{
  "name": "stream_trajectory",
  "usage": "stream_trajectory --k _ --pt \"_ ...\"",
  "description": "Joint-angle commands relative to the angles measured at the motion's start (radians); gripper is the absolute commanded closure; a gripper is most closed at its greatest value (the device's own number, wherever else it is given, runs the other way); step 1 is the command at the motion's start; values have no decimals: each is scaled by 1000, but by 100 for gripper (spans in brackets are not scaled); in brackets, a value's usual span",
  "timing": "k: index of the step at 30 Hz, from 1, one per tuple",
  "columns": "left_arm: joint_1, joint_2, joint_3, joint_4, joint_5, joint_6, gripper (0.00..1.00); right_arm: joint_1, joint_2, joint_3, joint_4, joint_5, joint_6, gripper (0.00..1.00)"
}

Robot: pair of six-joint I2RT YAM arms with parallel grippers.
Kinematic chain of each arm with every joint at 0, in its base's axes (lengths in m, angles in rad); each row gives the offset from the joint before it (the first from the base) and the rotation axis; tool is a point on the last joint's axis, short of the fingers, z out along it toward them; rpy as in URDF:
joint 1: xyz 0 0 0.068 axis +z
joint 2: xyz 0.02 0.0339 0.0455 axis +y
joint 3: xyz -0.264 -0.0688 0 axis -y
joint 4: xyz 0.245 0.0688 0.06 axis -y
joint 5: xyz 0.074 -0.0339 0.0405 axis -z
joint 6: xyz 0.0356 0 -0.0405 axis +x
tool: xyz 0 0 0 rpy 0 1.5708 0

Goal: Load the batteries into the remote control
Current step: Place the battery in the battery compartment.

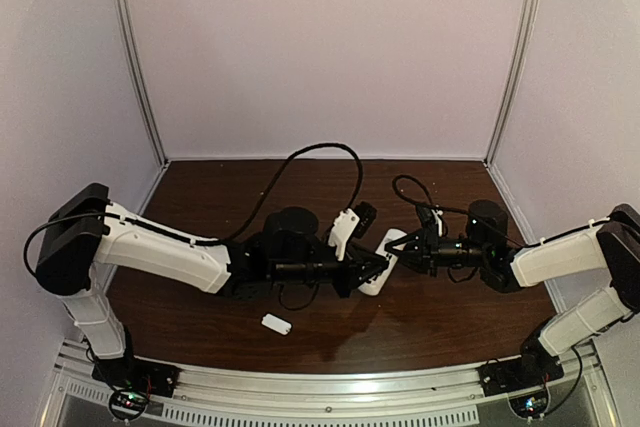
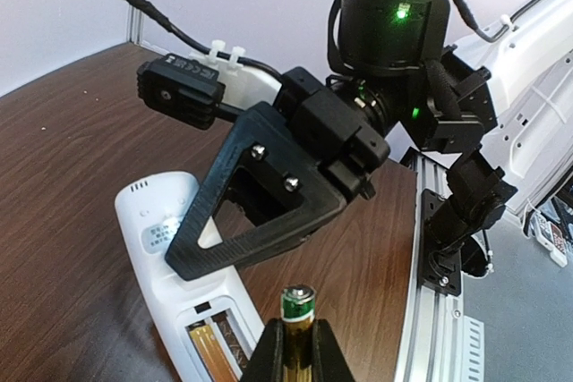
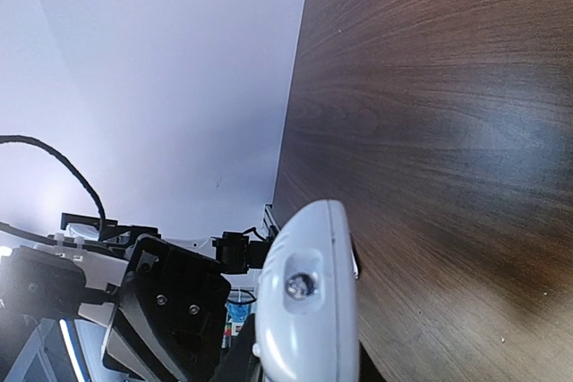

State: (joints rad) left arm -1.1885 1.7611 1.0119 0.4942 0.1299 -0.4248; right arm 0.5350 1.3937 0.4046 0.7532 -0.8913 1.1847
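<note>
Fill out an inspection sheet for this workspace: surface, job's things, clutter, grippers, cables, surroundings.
Surface: dark wood-grain table.
Job's things: remote control back up, compartment open, something orange-gold inside; golden battery just beside that compartment.
Clutter: small white cover lying alone near the left arm.
Grippers: left gripper fingers shut on the golden battery; right gripper fingers shut on the remote control.
Cables: black cables loop over both wrists.
Surroundings: pale walls; metal rail at the near edge.
</note>
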Motion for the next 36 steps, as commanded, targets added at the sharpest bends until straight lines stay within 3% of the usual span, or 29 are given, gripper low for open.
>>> stream_trajectory --k 1,17,32,36 --pt "-2 29 20 52 -31 13 100 9 8 -11 53 -12 11 100" --pt "0 55 48 -35 -101 10 100 11 3 -9 65 -15 15 100" --pt "0 60 45 -110 -85 -31 100 11 -5 -6 60 -14 8 100" --pt "0 60 53 -134 -101 -44 93 12 -7 -4 58 -13 6 100"
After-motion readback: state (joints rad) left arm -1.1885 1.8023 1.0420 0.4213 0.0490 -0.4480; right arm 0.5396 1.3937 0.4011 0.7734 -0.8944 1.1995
